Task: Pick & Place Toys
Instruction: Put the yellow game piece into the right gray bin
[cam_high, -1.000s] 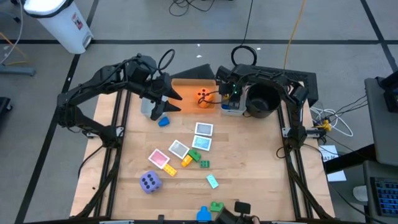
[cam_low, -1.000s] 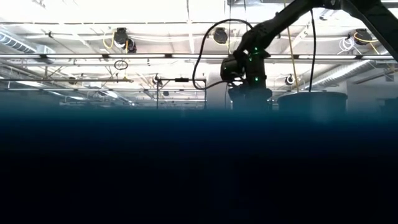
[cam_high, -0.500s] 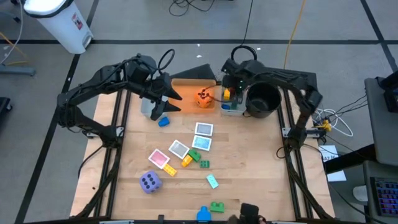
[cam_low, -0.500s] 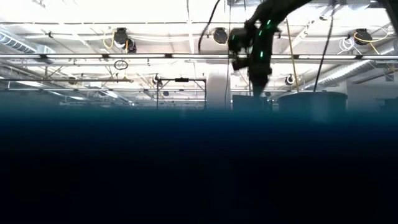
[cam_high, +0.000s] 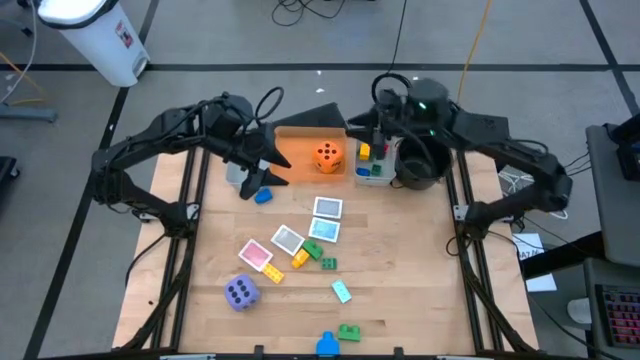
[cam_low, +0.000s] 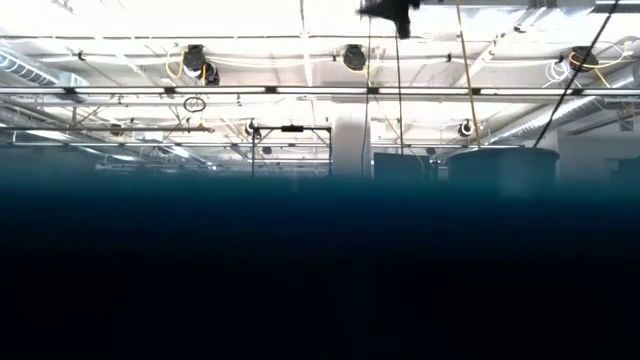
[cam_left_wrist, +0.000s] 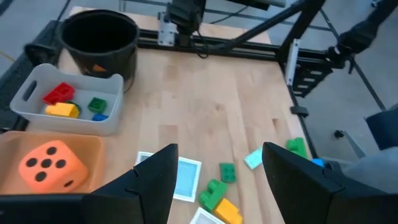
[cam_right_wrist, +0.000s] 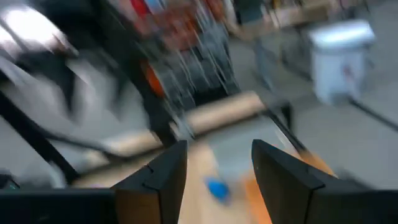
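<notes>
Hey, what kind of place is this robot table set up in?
Most likely an industrial lab or workshop hall. The low view shows a high ceiling of exposed pipes and bright strip lighting; the high view shows a grey concrete floor with loose cables around the wooden table.

I'm working in a large lab or workshop hall. Overhead, the low view shows exposed ceiling beams (cam_low: 250, 92) and hanging cable reels (cam_low: 195, 60). The wooden table (cam_high: 400, 250) stands on a grey floor (cam_high: 200, 40) with loose cables (cam_high: 300, 10), a white bin (cam_high: 100, 40) nearby, and a keyboard (cam_high: 620, 310) at the side.
</notes>
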